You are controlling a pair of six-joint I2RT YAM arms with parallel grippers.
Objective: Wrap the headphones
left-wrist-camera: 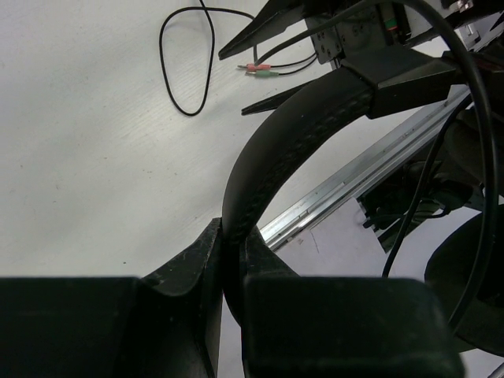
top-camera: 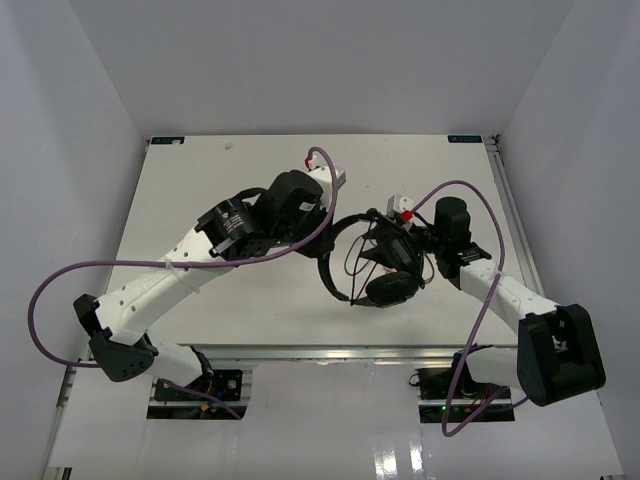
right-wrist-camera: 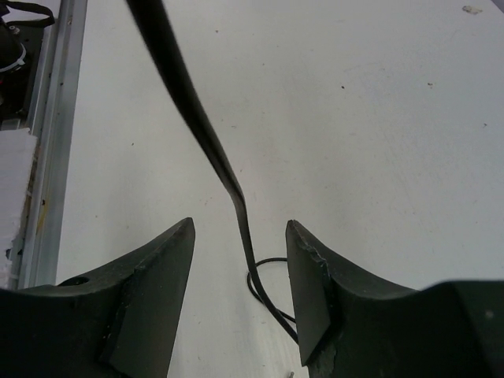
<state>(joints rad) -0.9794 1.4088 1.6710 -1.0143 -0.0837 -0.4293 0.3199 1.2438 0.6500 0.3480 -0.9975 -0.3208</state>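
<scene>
The black headphones (top-camera: 333,270) are held up at the table's middle, one oval cup (top-camera: 392,290) hanging low toward the front. My left gripper (top-camera: 335,222) is shut on the arched headband (left-wrist-camera: 299,126), pinched between its fingertips (left-wrist-camera: 232,240). The thin dark cord (left-wrist-camera: 185,63) lies looped on the table, with its light plugs (left-wrist-camera: 260,71) beside my right gripper (top-camera: 385,245). In the right wrist view that gripper (right-wrist-camera: 240,236) is open. A dark strand of the cord (right-wrist-camera: 189,102) runs between its fingers without being clamped, and a cord loop (right-wrist-camera: 264,276) lies below.
An aluminium rail (left-wrist-camera: 370,161) runs along the table's front edge and also shows in the right wrist view (right-wrist-camera: 47,118). Thick purple robot cables (top-camera: 320,160) arch over both arms. White walls close in the table on three sides.
</scene>
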